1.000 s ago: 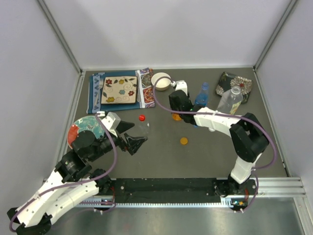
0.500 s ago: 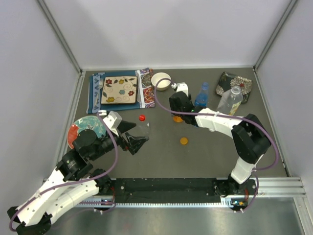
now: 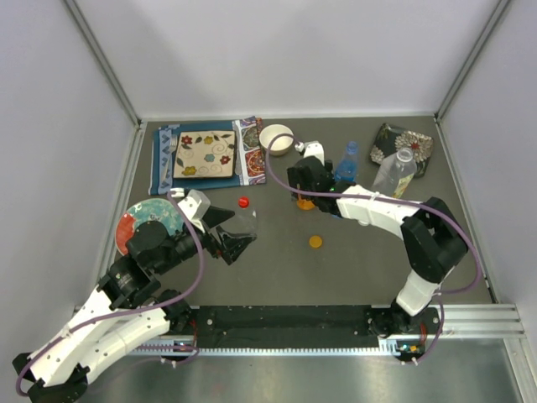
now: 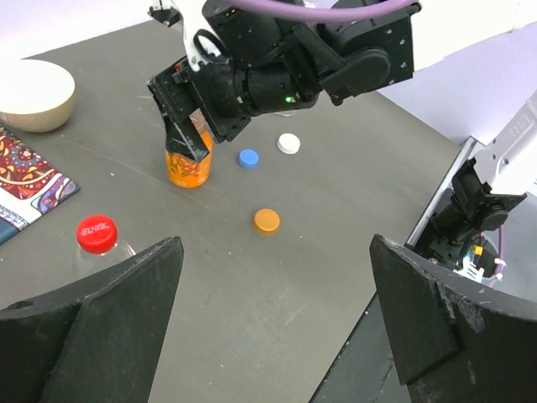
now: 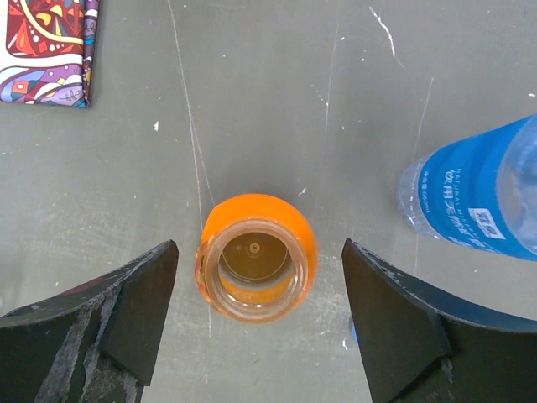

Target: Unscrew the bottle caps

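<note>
- The left arm (image 3: 109,315) is raised high and folded, with its forearm angling up from the near left corner toward the middle.
- The left gripper (image 3: 238,230) is pointing to the right and slightly downward.
- Its fingers (image 4: 101,319) are standing as wide apart as they go, one at each lower corner of the left wrist view.
- The right arm (image 3: 424,243) is bending sharply at the elbow and stretching its forearm leftward, away from its base.
- The right gripper (image 3: 302,195) is pointing down and to the left at a slant.
- Its fingers (image 5: 126,311) are standing well apart, clamping nothing.
</note>
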You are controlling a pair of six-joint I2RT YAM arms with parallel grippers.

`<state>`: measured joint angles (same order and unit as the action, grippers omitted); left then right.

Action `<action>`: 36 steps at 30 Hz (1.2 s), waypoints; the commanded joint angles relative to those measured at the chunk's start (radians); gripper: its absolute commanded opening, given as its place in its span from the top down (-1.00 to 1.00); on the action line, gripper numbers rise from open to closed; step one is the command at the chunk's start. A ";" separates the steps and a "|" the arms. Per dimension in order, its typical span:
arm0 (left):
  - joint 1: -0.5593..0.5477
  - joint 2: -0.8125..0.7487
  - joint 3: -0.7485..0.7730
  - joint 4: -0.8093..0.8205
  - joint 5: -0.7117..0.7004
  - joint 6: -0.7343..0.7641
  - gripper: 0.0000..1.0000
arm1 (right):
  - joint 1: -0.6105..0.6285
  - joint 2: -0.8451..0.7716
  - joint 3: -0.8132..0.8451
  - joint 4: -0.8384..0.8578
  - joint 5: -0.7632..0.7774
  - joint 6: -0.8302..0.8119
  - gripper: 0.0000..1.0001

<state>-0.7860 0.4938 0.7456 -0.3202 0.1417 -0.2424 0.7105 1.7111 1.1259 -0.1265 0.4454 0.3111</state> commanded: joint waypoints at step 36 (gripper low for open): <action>0.001 -0.116 -0.012 -0.390 -0.919 -0.325 -0.96 | 0.314 0.107 0.362 -0.042 -0.271 -0.075 -0.56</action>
<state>-0.7860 0.3859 0.7460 -0.7094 -0.7788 -0.5541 1.0130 1.7821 1.4319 -0.1844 0.1402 0.2359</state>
